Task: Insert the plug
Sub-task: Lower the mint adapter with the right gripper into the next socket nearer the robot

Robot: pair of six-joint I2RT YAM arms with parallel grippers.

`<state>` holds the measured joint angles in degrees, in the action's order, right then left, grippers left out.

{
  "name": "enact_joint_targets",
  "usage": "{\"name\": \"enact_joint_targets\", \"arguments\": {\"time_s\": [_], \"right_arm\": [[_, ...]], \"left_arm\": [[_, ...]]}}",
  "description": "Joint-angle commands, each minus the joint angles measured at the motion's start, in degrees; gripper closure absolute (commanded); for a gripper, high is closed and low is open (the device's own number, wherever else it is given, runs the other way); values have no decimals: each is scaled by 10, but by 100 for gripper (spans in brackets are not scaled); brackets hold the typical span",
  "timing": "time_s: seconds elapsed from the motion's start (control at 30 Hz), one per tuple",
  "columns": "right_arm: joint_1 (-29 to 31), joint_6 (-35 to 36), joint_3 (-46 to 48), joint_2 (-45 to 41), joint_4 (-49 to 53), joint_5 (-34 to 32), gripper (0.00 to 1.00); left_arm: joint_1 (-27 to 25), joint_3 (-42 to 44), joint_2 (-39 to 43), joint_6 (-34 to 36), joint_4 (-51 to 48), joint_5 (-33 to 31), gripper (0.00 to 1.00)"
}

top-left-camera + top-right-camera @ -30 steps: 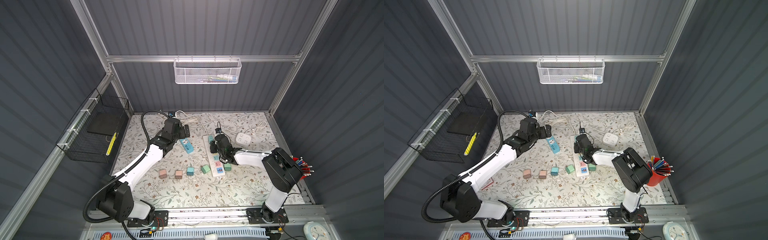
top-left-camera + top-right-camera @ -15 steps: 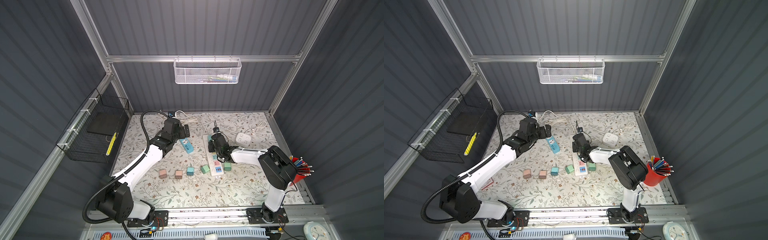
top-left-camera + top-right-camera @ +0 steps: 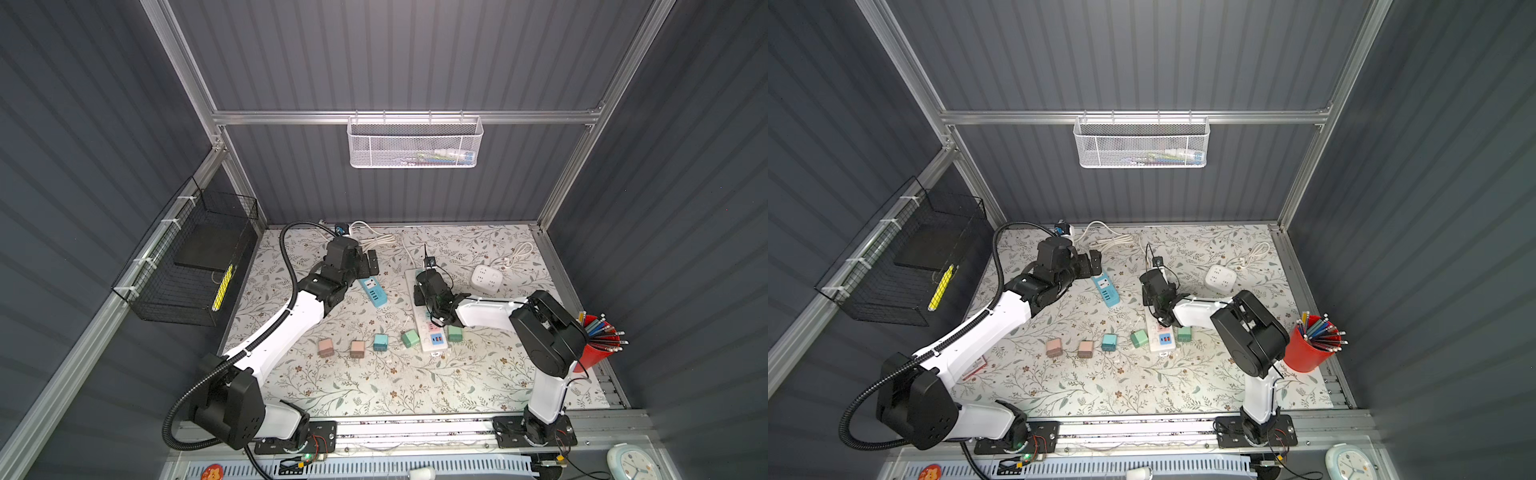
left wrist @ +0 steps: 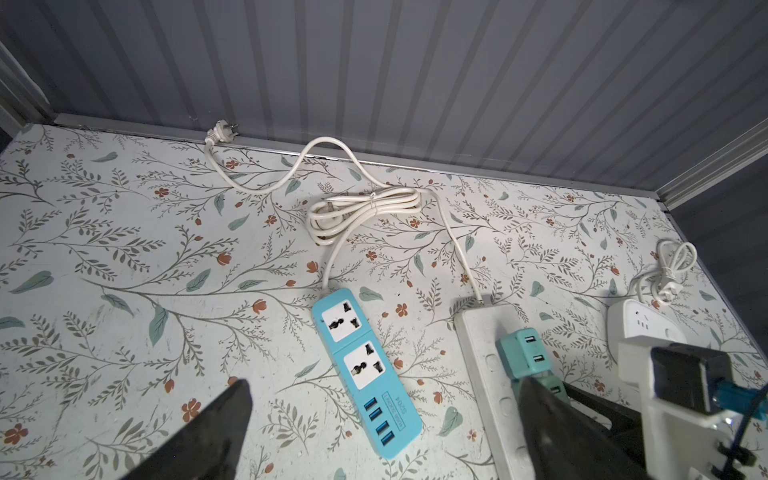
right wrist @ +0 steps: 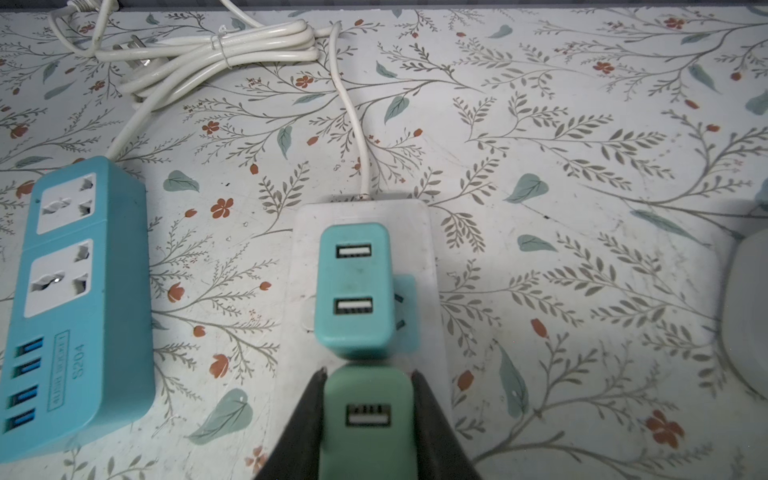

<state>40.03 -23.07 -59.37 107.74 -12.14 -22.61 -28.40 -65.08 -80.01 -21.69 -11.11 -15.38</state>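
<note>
My right claw [image 5: 368,376] is clamping the green plug [image 5: 368,419], holding it over the white power strip [image 5: 361,216], just beside the teal plug [image 5: 353,291] sitting on it. The strip's running lengthwise away from me. Left claw [image 4: 382,415] is hanging wide open and empty by the blue strip [image 4: 365,365].

The blue strip [image 5: 83,320] bears "S204" beside its USB ports [image 5: 28,368], legible in both wrist views, next to a boxed line of smaller print too blurred to read.
</note>
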Motion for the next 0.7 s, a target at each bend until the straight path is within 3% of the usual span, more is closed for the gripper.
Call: {"name": "enact_joint_targets", "arguments": {"time_s": [0.0,0.1,0.23,0.37,0.67], "right_arm": [[1,-8,2,21,154,10,77],[-1,14,-31,2,162,53,70],[-5,40,-129,-4,229,56,51],[-15,39,-138,-35,235,59,39],[-51,32,-105,-78,233,85,35]], "left_arm": [[0,4,11,-7,6,2,0],[0,7,11,-5,10,5,0],[0,9,7,-2,15,9,0],[-1,14,19,1,20,15,0],[-1,14,19,-1,22,21,0]]}}
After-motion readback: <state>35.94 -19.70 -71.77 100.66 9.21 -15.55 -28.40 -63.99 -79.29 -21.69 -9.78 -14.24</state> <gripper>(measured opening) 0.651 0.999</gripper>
